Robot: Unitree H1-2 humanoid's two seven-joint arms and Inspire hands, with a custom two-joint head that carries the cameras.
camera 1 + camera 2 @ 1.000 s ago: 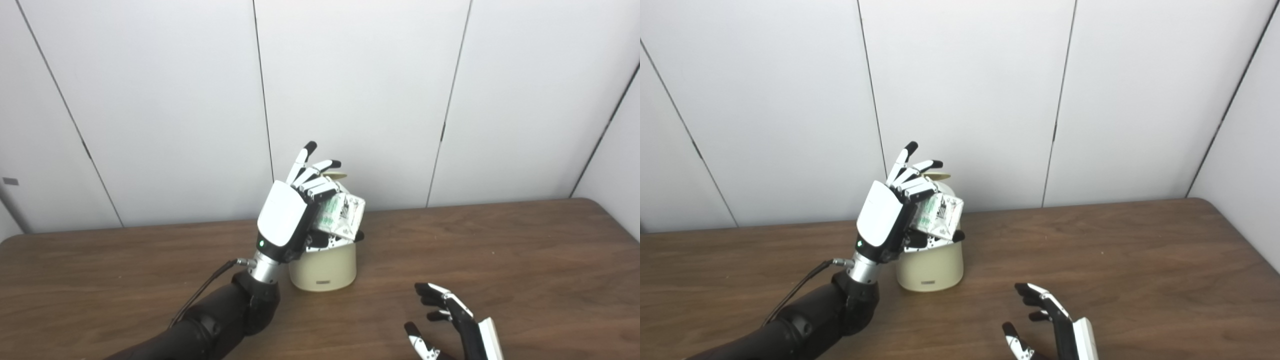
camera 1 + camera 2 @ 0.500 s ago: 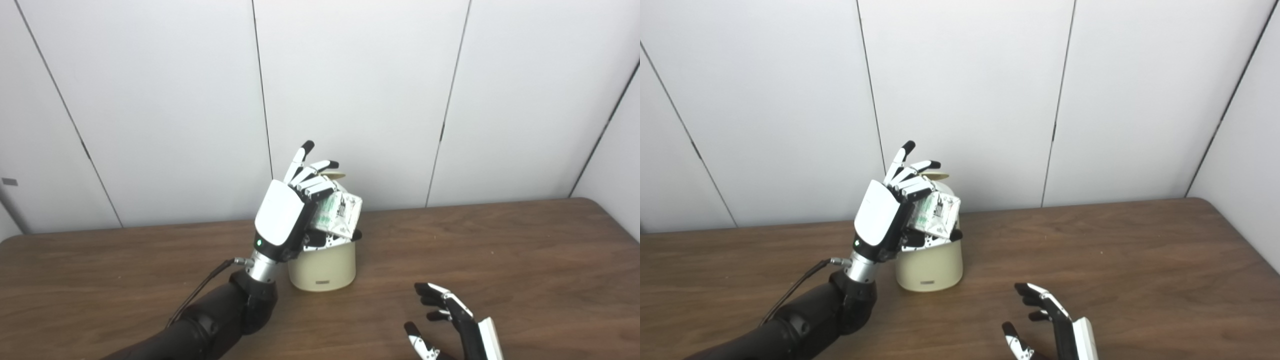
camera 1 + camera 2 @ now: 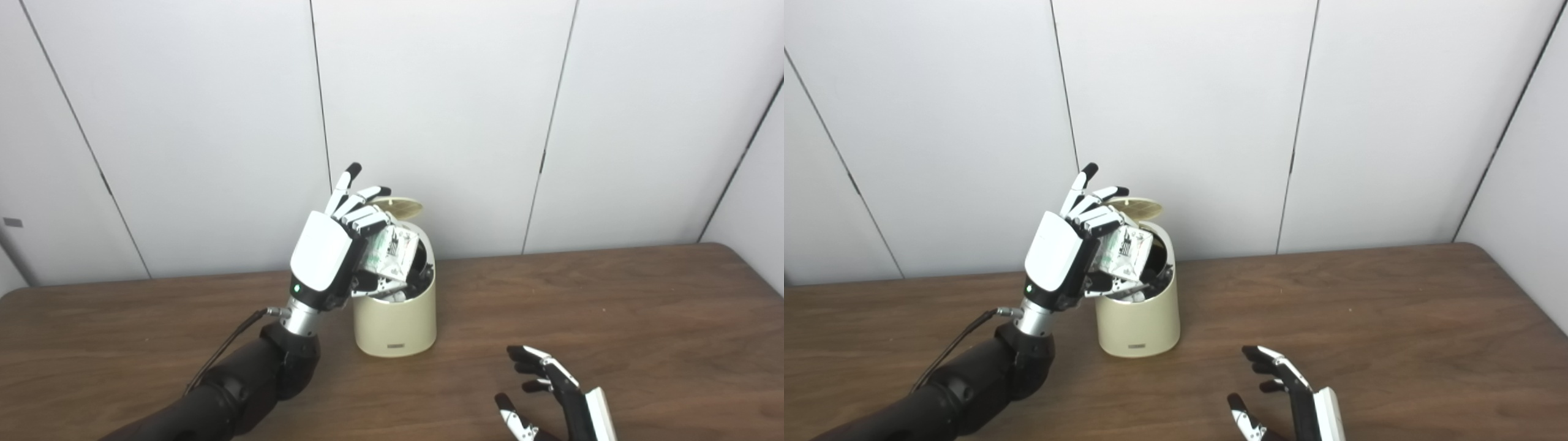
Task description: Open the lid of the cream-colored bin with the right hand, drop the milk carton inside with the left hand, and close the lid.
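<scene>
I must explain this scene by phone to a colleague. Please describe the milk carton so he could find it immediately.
On the brown table, near the white wall, stands a cream-colored bin with its lid raised. Just above its opening, the left robot hand grips the milk carton, tilted. It is the only small white box with green and black print.

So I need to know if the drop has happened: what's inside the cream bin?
The bin's mouth is open, lid tipped back. Inside looks dark; nothing clear shows. The left hand holds the milk carton at the rim, hiding part of the opening.
</scene>
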